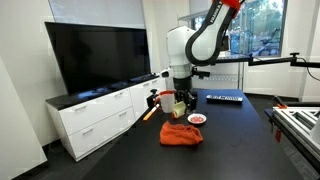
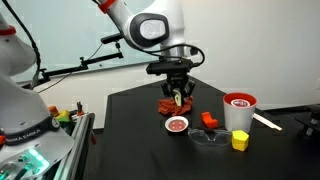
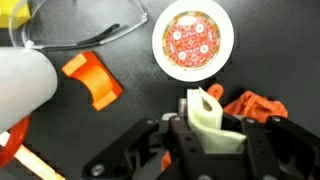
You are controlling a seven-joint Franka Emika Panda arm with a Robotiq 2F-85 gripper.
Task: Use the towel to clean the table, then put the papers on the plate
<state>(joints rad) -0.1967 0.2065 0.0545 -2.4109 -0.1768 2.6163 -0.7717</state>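
My gripper [image 3: 212,138] is shut on a folded pale yellow paper [image 3: 205,108] and holds it above the black table. In the wrist view a small white plate [image 3: 192,40] with a red patterned centre lies just ahead of the jaws. The crumpled orange towel [image 3: 256,104] lies to the right of them. In both exterior views the gripper [image 1: 178,106] [image 2: 180,97] hangs near the towel [image 1: 181,135] [image 2: 166,104] and the plate [image 1: 197,119] [image 2: 177,125], a little above the table.
On the table [image 2: 130,120] near the plate are an orange piece [image 2: 209,120] [image 3: 92,78], clear safety glasses [image 2: 205,138] [image 3: 80,30], a yellow block [image 2: 240,141] and a red and white cup [image 2: 239,110]. A wooden stick [image 2: 266,121] lies beyond the cup. A white cabinet with a TV [image 1: 95,55] stands beside the table.
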